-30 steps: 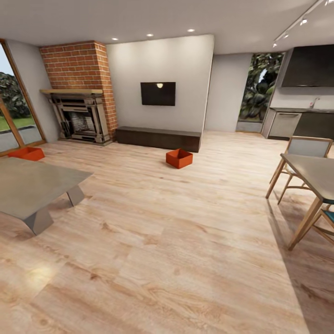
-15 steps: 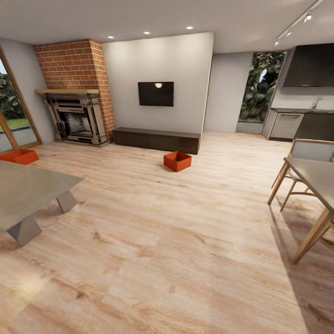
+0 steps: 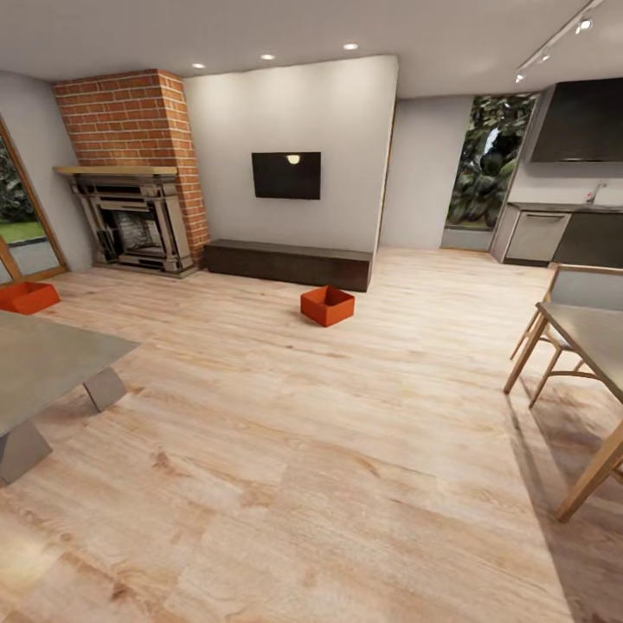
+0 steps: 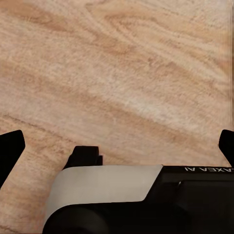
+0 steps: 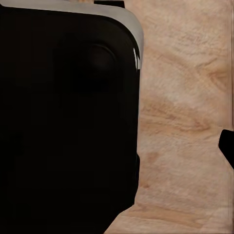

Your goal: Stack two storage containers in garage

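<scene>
Two orange-red storage containers stand on the light wood plank floor of the living room. One container [image 3: 327, 305] sits in front of the long dark cabinet [image 3: 290, 263], several metres ahead of me. The other container [image 3: 28, 297] lies at the far left, near the glass door. In the left wrist view my left gripper [image 4: 117, 146] hangs open over bare planks, its black fingertips [image 4: 9, 151] at the picture's two sides. In the right wrist view one fingertip [image 5: 227, 148] of my right gripper sits far out at the edge, spread open, and a black part of the robot hides the other.
A grey low table [image 3: 43, 363] stands at the near left. A dining table with wooden chairs [image 3: 580, 333] stands at the right. The brick fireplace [image 3: 130, 173] and wall TV [image 3: 286, 175] are on the far wall. Open plank floor [image 3: 329, 450] stretches ahead.
The whole head view has shifted as the camera moved: the low table and left container slid toward the left edge. The containers themselves have not moved.
</scene>
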Controlling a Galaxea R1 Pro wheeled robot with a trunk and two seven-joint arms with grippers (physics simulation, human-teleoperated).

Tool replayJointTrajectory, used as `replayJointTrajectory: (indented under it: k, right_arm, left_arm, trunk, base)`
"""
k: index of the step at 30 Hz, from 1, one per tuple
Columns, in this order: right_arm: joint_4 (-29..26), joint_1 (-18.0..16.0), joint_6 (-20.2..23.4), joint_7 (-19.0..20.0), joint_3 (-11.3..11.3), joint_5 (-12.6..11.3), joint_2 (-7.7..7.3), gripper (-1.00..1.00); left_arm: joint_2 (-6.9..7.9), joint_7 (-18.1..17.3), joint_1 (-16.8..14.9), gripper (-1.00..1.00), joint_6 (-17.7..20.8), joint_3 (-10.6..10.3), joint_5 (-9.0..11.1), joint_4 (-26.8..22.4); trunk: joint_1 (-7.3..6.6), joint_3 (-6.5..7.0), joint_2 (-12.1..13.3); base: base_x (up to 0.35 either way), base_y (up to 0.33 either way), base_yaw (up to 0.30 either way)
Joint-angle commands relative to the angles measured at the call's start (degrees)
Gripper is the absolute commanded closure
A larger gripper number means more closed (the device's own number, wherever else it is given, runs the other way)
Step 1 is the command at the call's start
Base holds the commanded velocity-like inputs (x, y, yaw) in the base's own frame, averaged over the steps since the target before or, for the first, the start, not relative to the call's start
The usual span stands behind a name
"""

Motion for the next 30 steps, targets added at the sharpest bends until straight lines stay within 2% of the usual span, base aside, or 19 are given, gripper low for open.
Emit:
replayJointTrajectory:
  k: [1,30]
  right_arm:
    - [0.0,0.0,0.0,0.0,0.1,-0.1,-0.01,-1.00]
    - [0.0,0.0,0.0,0.0,0.1,-0.1,-0.01,-1.00]
  left_arm:
    - [-0.04,0.2,0.0,-1.00,-0.2,0.4,-0.6,0.0]
    - [-0.05,0.2,0.0,-1.00,-0.2,0.4,-0.6,0.0]
  trunk:
    - [0.03,-0.05,0.0]
    - [0.03,-0.05,0.0]
  base:
    - [0.333,-0.129,0.000]
    - [0.333,-0.129,0.000]
